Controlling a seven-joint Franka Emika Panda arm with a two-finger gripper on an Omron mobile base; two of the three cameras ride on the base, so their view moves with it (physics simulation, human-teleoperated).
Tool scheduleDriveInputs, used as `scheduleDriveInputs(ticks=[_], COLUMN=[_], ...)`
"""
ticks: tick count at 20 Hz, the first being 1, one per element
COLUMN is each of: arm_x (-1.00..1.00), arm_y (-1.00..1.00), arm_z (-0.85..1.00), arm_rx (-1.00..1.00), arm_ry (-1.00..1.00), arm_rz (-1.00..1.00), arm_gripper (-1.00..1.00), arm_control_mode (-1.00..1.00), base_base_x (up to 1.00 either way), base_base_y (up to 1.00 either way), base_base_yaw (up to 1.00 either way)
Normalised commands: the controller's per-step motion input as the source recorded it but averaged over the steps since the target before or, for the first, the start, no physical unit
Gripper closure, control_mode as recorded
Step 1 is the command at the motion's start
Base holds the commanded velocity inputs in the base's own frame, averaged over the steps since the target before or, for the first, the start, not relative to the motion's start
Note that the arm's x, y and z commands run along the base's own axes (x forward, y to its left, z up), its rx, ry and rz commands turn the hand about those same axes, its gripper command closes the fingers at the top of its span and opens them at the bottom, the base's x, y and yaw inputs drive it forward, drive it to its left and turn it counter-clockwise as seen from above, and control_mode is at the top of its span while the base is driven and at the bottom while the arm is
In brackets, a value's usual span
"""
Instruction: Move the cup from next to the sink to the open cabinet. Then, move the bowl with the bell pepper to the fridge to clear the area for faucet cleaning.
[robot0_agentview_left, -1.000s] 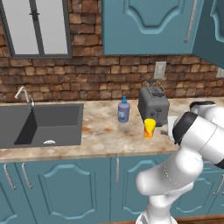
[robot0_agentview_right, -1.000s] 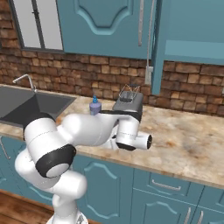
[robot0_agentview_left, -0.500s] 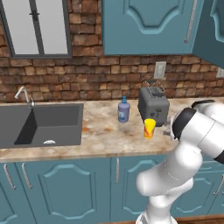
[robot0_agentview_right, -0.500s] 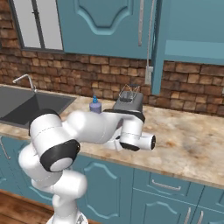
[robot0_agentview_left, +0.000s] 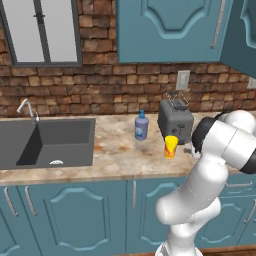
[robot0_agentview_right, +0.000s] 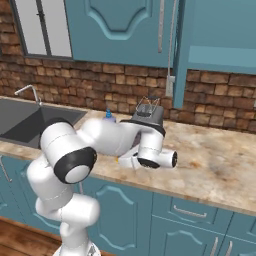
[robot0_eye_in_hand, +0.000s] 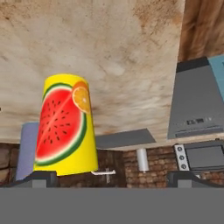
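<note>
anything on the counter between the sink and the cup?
Just the blue soap bottle, between the sink and the cup in the left base view; otherwise bare counter.

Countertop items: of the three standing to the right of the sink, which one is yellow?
The cup, yellow and standing in front of the grey toaster; the soap bottle to its left is blue.
</note>
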Motion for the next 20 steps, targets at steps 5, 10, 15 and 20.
scheduleDriveInputs(ticks=[5,10,15,20], arm_x=[0.07,0.03,0.05,0.0], arm_y=[0.01,0.19,0.18,0.02], arm_z=[-0.12,-0.03,-0.04,0.0], arm_rx=[0.0,0.0,0.0,0.0], arm_ry=[0.09,0.13,0.12,0.02], arm_rz=[0.01,0.04,0.03,0.0], arm_gripper=[-1.0,-1.0,-1.0,-1.0], arm_control_mode=[-1.0,-1.0,-1.0,-1.0], base_base_x=[0.0,0.0,0.0,0.0], base_base_y=[0.0,0.0,0.0,0.0], base_base_yaw=[0.0,0.0,0.0,0.0])
